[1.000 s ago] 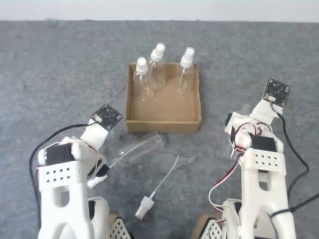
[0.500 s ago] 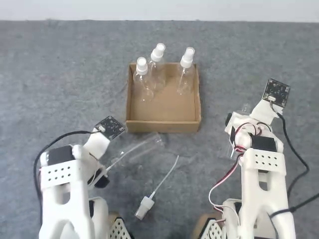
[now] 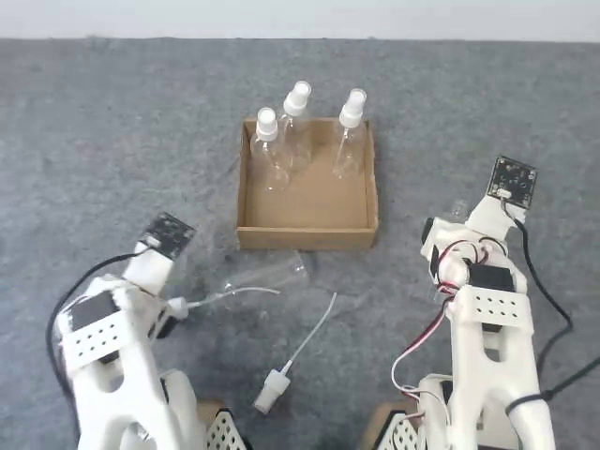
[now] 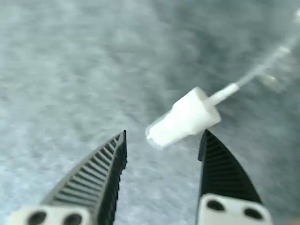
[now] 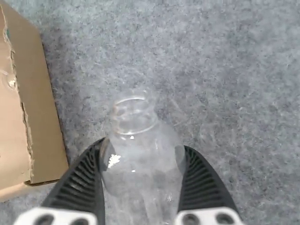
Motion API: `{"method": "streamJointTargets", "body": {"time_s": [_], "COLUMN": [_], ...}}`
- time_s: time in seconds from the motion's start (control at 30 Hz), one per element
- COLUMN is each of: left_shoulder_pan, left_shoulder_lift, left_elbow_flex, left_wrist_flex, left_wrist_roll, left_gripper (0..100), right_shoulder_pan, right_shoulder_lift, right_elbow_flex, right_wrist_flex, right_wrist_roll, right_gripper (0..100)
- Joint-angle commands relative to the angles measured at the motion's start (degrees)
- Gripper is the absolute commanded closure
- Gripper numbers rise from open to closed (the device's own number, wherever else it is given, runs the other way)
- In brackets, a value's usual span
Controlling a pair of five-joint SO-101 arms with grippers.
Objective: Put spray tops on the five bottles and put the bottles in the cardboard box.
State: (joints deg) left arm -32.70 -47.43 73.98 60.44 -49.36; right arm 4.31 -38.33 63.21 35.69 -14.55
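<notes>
Capping step, approx bottle 4 of 5: three capped bottles (image 3: 298, 122) already stand in the cardboard box (image 3: 305, 234). L gripper (image 4: 165, 133) fingers are spread, w/ the spray top (image 4: 185, 119) between the tips, close by one finger, clear gap to the other, not pinched. R gripper (image 5: 144, 146) fingers pinch the uncapped bottle (image 5: 133, 119) at its shoulders, neck past the tips. Next, prob: L closes on the top, then feeds the dip tube into the neck.

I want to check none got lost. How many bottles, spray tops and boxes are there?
Clear plastic bottles: 5
White spray tops: 5
Brown cardboard box: 1
Total: 11
</notes>
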Motion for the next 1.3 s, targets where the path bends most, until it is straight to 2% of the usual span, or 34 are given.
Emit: {"method": "streamJointTargets", "body": {"time_s": [0.0,0.07,0.23,0.33,0.43,0.63,0.77,0.93,1.03,1.17,1.27], "left_shoulder_pan": [-2.46,-3.08,-2.81,-2.73,-2.73,-2.73,-2.73,-2.64,-0.35,4.04,5.98], "left_shoulder_lift": [0.0,0.0,-0.09,0.0,0.35,0.44,0.53,0.53,0.53,0.53,0.53], "left_elbow_flex": [-0.48,-0.48,-0.57,-1.45,-5.32,-16.92,-19.91,-17.98,-14.9,-10.77,-9.63], "left_wrist_flex": [-6.42,-9.76,-20.04,-22.59,-16.97,3.43,11.25,13.89,13.8,11.34,9.49], "left_wrist_roll": [0.18,2.55,14.59,21.45,25.93,31.91,37.36,45.19,51.6,61.8,65.32], "left_gripper": [77,77,77,77,77,77,77,77,77,76,76], "right_shoulder_pan": [0.75,0.75,0.75,0.75,0.75,0.75,0.75,0.75,0.75,0.75,0.75], "right_shoulder_lift": [-2.86,-2.86,-2.86,-2.86,-2.86,-2.86,-2.86,-2.86,-2.86,-2.86,-2.86], "right_elbow_flex": [-0.97,-0.97,-0.88,-0.88,-0.79,-0.79,-0.79,-0.79,-0.79,-0.79,-0.79], "right_wrist_flex": [-1.27,-1.27,-1.27,-1.27,-1.27,-1.27,-1.19,-1.1,-1.1,-1.1,-1.1], "right_wrist_roll": [1.05,1.05,1.05,1.05,1.05,1.05,1.05,1.05,1.05,1.05,1.05], "right_gripper": [99.2,99.2,99.2,99.2,99.2,99.2,99.2,99.2,99.2,99.2,99.2]}}
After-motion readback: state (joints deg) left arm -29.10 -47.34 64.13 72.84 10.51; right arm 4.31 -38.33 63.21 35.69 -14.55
